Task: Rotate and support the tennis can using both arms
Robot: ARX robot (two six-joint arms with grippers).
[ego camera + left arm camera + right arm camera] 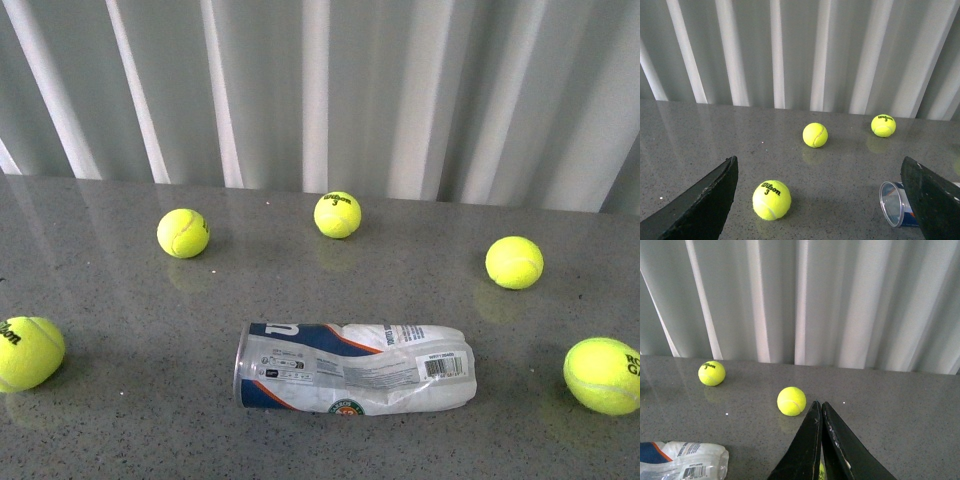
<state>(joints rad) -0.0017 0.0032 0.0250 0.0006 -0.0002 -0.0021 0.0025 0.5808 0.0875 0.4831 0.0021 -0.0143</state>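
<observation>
Clear, crumpled plastic tennis can with a blue, white and orange label (pixel 350 368) lies on its side on the grey speckled worktop (pixel 130 430). Its open mouth sits close beside one finger of the left pincer (pixel 818 165), which gapes wide. The right pincer (pixel 821 405) is pressed closed and empty, the can's dented end off to its inner side. The can is probably light, thin-walled, easily buckled and prone to roll; the stiffer rim end looks the safest hold.

"Wilson 3" on near ball (pixel 771 200); "Wilson" on far ball (pixel 883 125); barcode on tennis can (pixel 350 368).
</observation>
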